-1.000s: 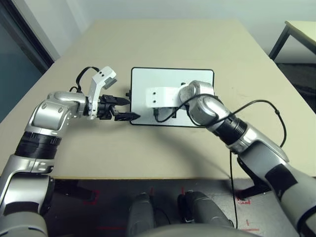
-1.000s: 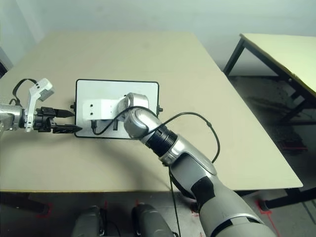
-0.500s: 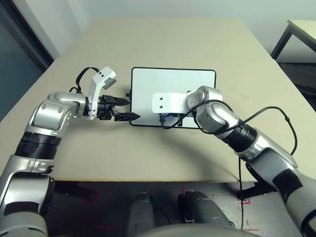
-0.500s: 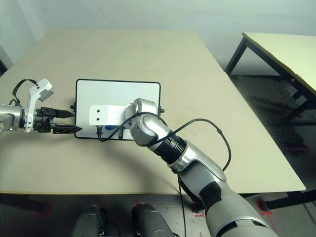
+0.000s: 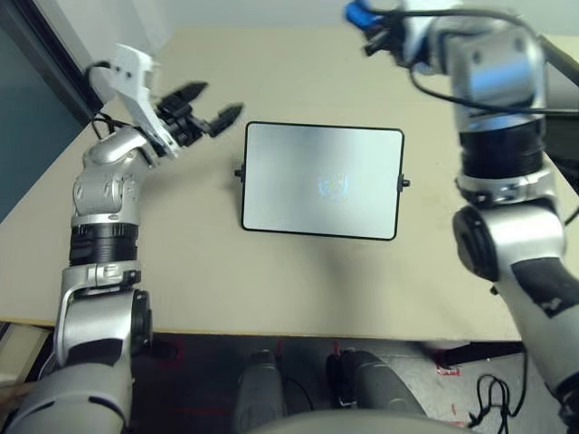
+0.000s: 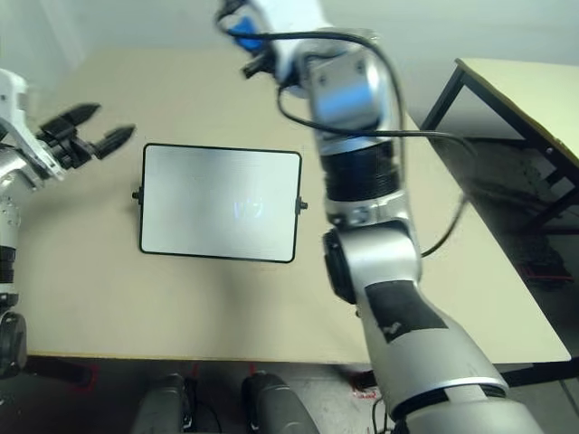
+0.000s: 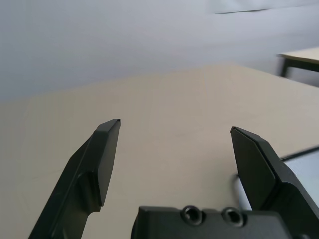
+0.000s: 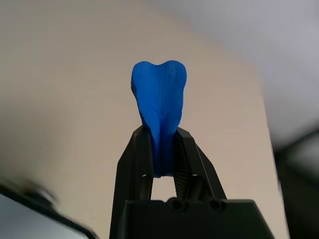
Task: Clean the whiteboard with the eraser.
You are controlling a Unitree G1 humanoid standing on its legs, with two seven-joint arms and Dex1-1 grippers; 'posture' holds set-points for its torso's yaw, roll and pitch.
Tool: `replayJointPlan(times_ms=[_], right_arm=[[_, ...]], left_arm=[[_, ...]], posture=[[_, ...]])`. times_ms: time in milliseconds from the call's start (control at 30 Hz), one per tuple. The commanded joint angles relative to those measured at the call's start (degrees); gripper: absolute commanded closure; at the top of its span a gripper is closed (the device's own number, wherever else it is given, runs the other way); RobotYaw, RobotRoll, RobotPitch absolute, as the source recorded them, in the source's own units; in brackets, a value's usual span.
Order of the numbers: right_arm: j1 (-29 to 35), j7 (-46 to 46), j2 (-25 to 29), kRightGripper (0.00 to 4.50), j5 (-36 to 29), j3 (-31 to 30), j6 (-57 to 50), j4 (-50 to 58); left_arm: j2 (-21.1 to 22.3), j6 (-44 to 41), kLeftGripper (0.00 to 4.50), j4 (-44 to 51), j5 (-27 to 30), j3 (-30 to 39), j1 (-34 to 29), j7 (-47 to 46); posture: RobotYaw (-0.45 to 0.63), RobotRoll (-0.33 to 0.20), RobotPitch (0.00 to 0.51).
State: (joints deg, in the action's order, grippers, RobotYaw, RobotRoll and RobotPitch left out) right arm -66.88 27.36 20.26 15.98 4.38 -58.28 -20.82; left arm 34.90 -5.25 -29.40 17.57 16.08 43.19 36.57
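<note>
Whiteboard (image 5: 321,181) lies flat on the table (image 5: 298,267), in front of the robot and between its two raised arms, touched by neither. The right gripper (image 8: 162,149) is held high above the table's far side, beyond the board's far right corner, its two black fingers clamped tight on the eraser (image 8: 159,102); the soft blue block is pinched at its waist and bulges out past the fingertips, with a crease down its middle. From the head camera the eraser (image 5: 358,14) appears as a small blue spot at the top of the right arm. The left gripper (image 5: 210,102) hovers off the board's far left corner, well clear of it, with its fingers spread wide and nothing between them.

The table has a smooth, matte beige top. A second table (image 6: 529,90) with a pale top and dark legs stands off to the right, and a plain light wall lies behind. The board is a glossy white rectangle with rounded corners, a thin black frame and a small black knob on each short side; a faint smudge of marks sits right of its centre.
</note>
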Motion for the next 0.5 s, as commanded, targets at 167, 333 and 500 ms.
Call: replayJointPlan(times_ms=[167, 333, 500], right_arm=[[13.12, -7.72, 1.83, 3.96, -3.31, 4.34, -2.22, -0.80], [22.36, -9.18, 1.34, 3.96, -5.56, 4.34, -7.59, 5.15], [29.74, -9.10, -1.22, 3.97, -8.83, 4.05, -15.45, 12.63]], left_arm=[[-0.19, 10.09, 0.00, -15.88, -1.89, 2.53, -0.14, -4.51], [-0.61, 13.12, 0.00, -22.44, -3.00, 1.57, -0.64, -4.46], [-3.06, 12.96, 0.00, -23.47, -2.71, 0.74, -1.50, -3.52]], posture=[[-0.11, 0.000, 0.084], [-0.12, 0.000, 0.093], [-0.13, 0.000, 0.101]])
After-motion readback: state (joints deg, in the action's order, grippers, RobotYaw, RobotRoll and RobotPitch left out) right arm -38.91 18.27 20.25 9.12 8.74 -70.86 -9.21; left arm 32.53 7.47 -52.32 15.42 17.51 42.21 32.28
